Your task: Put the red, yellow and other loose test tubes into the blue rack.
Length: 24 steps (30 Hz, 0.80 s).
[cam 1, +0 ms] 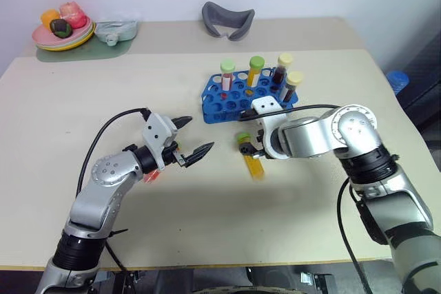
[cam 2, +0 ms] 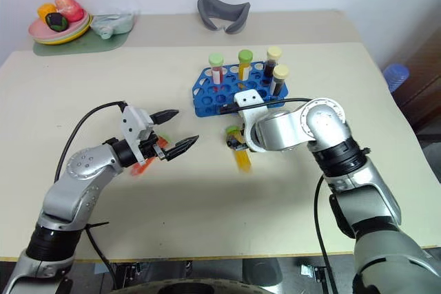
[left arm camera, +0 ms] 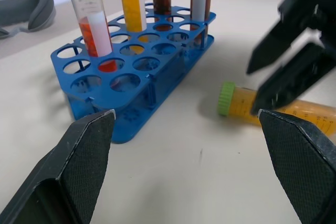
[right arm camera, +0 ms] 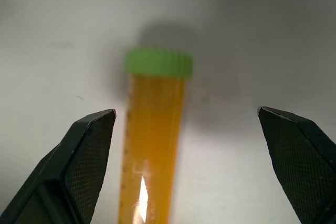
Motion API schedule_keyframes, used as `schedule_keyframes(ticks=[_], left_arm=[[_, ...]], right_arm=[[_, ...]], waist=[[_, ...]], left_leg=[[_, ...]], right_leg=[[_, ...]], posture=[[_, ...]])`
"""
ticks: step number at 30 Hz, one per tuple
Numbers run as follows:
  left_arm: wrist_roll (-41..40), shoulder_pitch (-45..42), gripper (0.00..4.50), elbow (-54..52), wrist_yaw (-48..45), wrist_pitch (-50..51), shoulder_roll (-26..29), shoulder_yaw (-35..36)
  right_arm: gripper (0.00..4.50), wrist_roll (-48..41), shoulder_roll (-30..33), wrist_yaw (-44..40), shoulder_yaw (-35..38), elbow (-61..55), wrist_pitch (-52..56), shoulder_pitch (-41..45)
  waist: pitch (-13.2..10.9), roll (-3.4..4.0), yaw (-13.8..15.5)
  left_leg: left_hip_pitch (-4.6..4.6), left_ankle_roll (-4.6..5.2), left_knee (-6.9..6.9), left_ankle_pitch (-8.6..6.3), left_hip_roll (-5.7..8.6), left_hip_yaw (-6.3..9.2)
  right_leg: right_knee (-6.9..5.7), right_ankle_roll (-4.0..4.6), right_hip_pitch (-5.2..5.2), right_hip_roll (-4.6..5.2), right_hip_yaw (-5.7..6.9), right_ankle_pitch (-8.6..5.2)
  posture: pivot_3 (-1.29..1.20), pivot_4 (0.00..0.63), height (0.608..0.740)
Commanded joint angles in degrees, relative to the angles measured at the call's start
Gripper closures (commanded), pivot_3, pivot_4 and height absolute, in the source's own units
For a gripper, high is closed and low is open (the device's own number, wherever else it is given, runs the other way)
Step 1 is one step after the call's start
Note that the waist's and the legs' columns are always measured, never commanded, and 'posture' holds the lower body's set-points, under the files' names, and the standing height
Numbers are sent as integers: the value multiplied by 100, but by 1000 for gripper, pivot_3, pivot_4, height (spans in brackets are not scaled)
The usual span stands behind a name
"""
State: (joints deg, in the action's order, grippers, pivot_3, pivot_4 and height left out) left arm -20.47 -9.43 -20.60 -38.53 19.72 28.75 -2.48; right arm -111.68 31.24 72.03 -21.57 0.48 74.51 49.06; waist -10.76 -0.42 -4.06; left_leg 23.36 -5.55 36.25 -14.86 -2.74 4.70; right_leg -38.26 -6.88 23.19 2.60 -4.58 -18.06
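Note:
The blue rack [cam 1: 222,105] stands mid-table and holds several upright tubes: a red one with a green cap [cam 1: 227,75], a yellow one [cam 1: 255,71] and two dark ones with cream caps [cam 1: 282,68]. A loose yellow tube [cam 1: 252,158] with a green cap lies on the table just in front of the rack. My right gripper [right arm camera: 186,111] points down over this tube [right arm camera: 152,145], open, with a finger on either side and no contact. My left gripper [cam 1: 193,137] hangs open to the left, empty. A red tube [cam 2: 142,164] lies on the table, mostly hidden under my left wrist.
At the back left a plate of toy fruit [cam 1: 63,38] rests on a green mat beside a pale green object [cam 1: 114,31]. A grey curved object [cam 1: 227,20] lies at the back centre. Something blue [cam 1: 397,80] sits beyond the table's right edge.

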Motion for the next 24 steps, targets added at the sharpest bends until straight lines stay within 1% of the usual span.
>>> schedule_keyframes(ticks=[1, 9, 12, 13, 15, 16, 17, 21, 24], left_arm=[[19, 112, 0, -225, 42, -132, 21, 156], [95, 470, 0, 3, -74, -610, 2, 229], [131, 619, 0, 160, -179, -873, 7, 254], [148, 659, 0, 209, -211, -953, 5, 252], [166, 703, 0, 281, -262, -1069, 6, 240], [164, 716, 0, 303, -287, -1109, 7, 235], [159, 726, 0, 322, -312, -1142, 7, 231], [161, 735, 0, 371, -389, -1217, 14, 213], [180, 723, 0, 389, -414, -1241, 10, 210]], right_arm=[[78, -132, -144, 376, 32, 58, -75, 113], [78, -132, -338, 658, -12, 577, 121, 380], [868, -132, -378, 677, 11, 652, 163, 388], [1296, -132, -392, 674, 24, 657, 170, 386], [2364, -132, -445, 663, 72, 667, 169, 385], [2795, -132, -464, 652, 88, 669, 172, 399], [3317, -132, -483, 646, 104, 670, 173, 409], [3317, -132, -542, 613, 219, 619, 142, 406], [3317, -132, -419, 511, 264, 468, 117, 496]], waist=[[0, 1, 3], [0, 2, 9], [1, 2, 11], [1, 2, 8], [1, 2, 10], [1, 2, 11], [1, 2, 11], [1, 3, 2], [0, 4, 7]], left_leg=[[0, 0, 0, 0, 0, 0], [0, 0, 0, 1, 0, 1], [0, 1, 0, 1, 0, 1], [0, 1, -1, 1, 0, 1], [0, 1, -1, 0, 0, 1], [0, 1, -1, 1, 0, 1], [0, 1, -1, 0, 0, 1], [0, 1, -1, 0, -1, 1], [1, 1, -2, 1, -2, 1]], right_leg=[[-3, 0, 2, 0, 0, 0], [-4, 1, 3, -1, 0, 0], [-4, 1, 3, -1, 0, 0], [-4, 1, 3, -1, 1, 0], [-3, 1, 3, -1, 0, 0], [-4, 1, 3, -1, 0, 0], [-3, 1, 4, -1, 0, 0], [-3, 1, 4, -2, 0, 0], [-4, 1, 6, -3, 0, 0]], posture=[[0, 150, 740], [0, 150, 740], [0, 150, 740], [0, 150, 740], [0, 150, 740], [0, 150, 740], [0, 150, 740], [0, 150, 740], [0, 150, 740]])
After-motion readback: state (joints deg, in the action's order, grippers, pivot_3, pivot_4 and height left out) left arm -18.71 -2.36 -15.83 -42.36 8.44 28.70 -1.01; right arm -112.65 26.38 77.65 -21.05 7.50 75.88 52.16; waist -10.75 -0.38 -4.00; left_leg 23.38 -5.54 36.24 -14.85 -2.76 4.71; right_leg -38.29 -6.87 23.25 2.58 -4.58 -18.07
